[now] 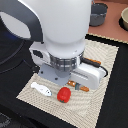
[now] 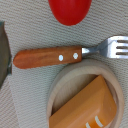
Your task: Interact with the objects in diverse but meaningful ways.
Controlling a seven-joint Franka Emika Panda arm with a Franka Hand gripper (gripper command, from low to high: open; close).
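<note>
We find no text, label, brand, number or sign that can be read in either view. The white plastic casing of the robot arm (image 1: 60, 25) bears no legible marking, and the wooden-handled metal fork (image 2: 65, 54) shows only two pale rivets, no stamp. The beige woven mat (image 1: 105, 60) is plain, and both views are too blurred for fine print.
</note>
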